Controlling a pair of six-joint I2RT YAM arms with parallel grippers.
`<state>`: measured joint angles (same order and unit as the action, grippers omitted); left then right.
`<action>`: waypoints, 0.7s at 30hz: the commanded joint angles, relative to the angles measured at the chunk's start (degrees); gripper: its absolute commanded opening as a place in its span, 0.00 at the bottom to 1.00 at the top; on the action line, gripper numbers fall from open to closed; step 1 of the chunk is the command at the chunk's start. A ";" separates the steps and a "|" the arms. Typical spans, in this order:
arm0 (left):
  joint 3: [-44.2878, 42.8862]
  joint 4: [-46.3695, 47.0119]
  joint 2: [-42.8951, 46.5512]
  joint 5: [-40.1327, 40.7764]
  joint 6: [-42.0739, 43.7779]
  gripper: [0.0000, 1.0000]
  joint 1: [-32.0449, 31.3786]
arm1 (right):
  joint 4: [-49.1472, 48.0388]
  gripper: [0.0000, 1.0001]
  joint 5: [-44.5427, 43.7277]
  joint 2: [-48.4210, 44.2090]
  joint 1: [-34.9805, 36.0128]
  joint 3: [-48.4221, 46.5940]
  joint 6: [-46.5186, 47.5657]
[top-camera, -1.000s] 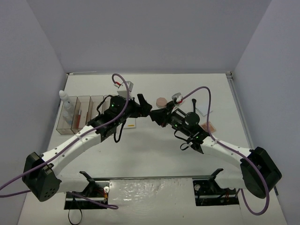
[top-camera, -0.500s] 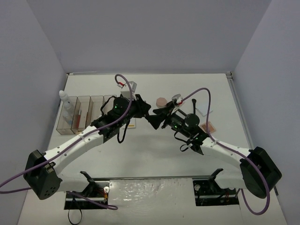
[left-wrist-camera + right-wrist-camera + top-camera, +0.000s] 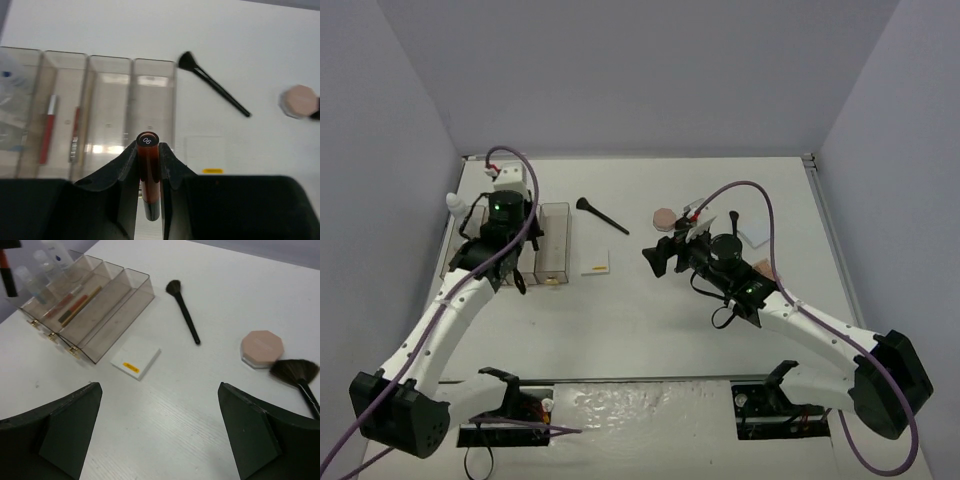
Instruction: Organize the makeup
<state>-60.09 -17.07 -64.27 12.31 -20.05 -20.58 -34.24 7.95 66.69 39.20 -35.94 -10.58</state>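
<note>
Part done: L claw point(image 3: 148, 151) grips red tube point(image 3: 148, 172) over part-filled bins point(image 3: 107, 65), R claw point(image 3: 159, 390) wide/empty; brush point(image 3: 184, 315), compact point(image 3: 262, 347), pad point(image 3: 136, 357) unbinned on desk point(image 3: 200, 405).

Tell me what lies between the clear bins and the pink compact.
A black-handled brush lies between the bins and the pink compact, with the white pad just off that line; clearest in the right wrist view.
</note>
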 commanded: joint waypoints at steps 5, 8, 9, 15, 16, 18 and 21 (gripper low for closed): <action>-3.44 -1.28 -5.12 -5.57 10.90 0.00 22.27 | 4.16 1.00 -7.77 -5.75 -0.14 -0.70 3.10; -3.66 2.26 -10.19 -8.14 12.02 0.00 27.57 | 4.08 1.00 -7.77 -6.58 -0.18 0.01 2.67; -3.98 2.90 -11.65 -8.73 12.65 0.00 28.35 | 3.94 1.00 -7.77 -6.67 -0.23 0.23 2.58; -7.60 5.80 -21.27 -11.00 17.04 0.08 30.69 | 2.43 1.00 -7.33 -6.66 -0.35 1.31 1.97; -8.23 5.57 -22.57 -11.29 17.25 0.09 30.69 | 2.38 1.00 -7.23 -6.41 -0.35 1.31 1.82; -9.28 5.18 -24.01 -11.67 17.46 0.21 30.74 | 2.33 1.00 -6.96 -5.77 -0.35 1.26 1.71; -9.50 5.40 -24.05 -11.96 17.33 0.40 30.66 | 2.09 1.00 -6.77 -5.09 -0.44 1.33 1.68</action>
<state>-65.26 -15.54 -90.24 1.92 -4.73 10.04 -27.64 1.48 61.12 39.05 -34.35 -8.85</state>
